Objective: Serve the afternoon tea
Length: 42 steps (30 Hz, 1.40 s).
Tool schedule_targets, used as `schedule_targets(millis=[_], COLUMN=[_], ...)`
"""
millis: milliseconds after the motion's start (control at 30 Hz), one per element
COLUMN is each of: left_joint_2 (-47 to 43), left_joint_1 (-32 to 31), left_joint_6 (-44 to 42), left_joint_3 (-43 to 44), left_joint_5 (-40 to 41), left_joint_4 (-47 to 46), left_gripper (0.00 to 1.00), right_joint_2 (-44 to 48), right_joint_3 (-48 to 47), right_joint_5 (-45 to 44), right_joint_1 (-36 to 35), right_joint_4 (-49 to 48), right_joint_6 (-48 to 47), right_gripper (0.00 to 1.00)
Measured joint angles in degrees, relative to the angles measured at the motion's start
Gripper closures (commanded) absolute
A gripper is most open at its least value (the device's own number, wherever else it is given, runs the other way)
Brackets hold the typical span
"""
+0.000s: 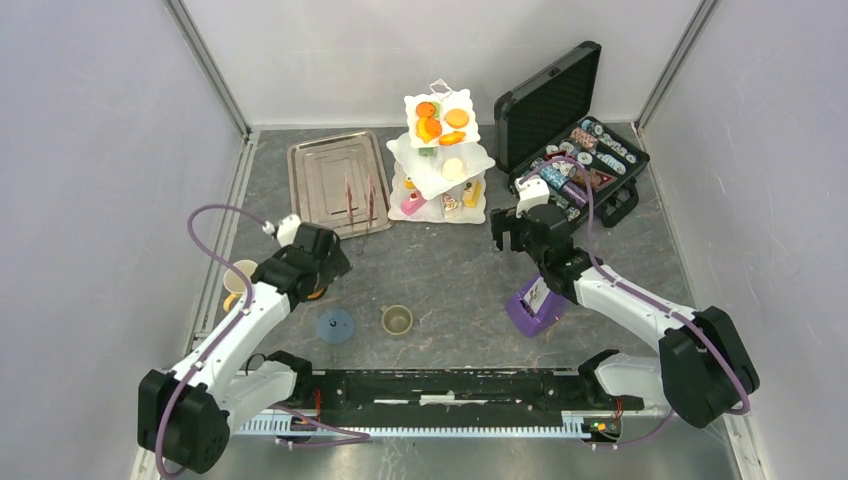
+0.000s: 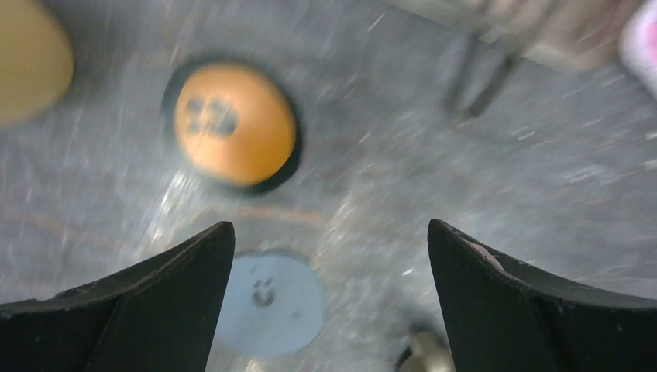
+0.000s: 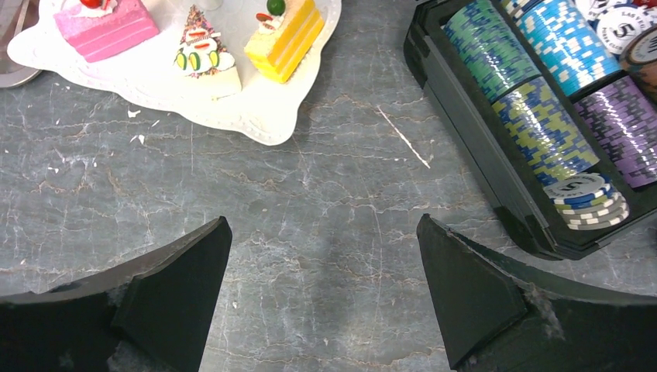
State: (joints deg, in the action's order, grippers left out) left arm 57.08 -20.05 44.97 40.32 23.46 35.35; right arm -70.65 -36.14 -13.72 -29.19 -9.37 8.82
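- The left arm reaches forward, and the left gripper (image 2: 329, 232) is spread wide and empty above the orange coaster (image 2: 232, 124) on the tabletop (image 1: 450, 270).
- The right arm stretches out, and the right gripper (image 3: 321, 225) gapes empty, low between the tiered stand (image 1: 437, 172) of pastries and the chip case (image 1: 575, 140).
- The yellow mug (image 1: 240, 277) sits by the left arm.
- The olive cup (image 1: 397, 320) and blue coaster (image 1: 335, 326) lie nearer the front.

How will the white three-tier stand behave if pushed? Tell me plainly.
The three-tier stand is tall with loaded upper tiers, so a high push would probably tip it. Its toy pastries seem to lie loose and might slide off. Pushed low at the bottom tier, it likely slides.
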Motion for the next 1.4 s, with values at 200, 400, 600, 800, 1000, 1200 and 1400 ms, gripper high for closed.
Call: schedule_targets(millis=[200,400,600,800,1000,1200,1400], left_joint_2=[-0.2,4.4,9.0,10.2,18.9,29.8,41.2], left_joint_1=[0.0,0.0,0.0,-0.3,-0.6,-5.9,-11.3], left_joint_6=[10.6,17.8,20.8,20.9,19.8,18.1,16.5], left_joint_3=[-5.6,-7.2,-7.9,-8.3,-3.2,6.3,18.5], left_joint_5=[-1.5,-2.9,-8.1,-10.8,-13.0,-14.1,-13.9], left_joint_4=[12.3,15.3,14.2,12.5,10.2,7.8,7.8], left_gripper=[0.0,0.0,0.04,0.22,0.33,0.33,0.33], right_joint_2=[-0.7,-0.7,-0.7,-0.7,-0.7,-0.8,-1.5], right_joint_3=[0.0,0.0,0.0,0.0,0.0,0.0,0.0], right_joint_5=[1.0,1.0,1.0,1.0,1.0,1.0,0.7], right_joint_1=[-0.8,-1.1,-1.1,-1.1,-1.1,-1.1,-1.1], right_joint_4=[0.4,0.8,0.9,0.9,0.9,0.9,1.0], right_joint_6=[-0.3,-0.8,-0.8,-0.8,-0.8,-0.8,-0.8], right_gripper=[0.02,0.02,0.02,0.02,0.02,0.02,0.02])
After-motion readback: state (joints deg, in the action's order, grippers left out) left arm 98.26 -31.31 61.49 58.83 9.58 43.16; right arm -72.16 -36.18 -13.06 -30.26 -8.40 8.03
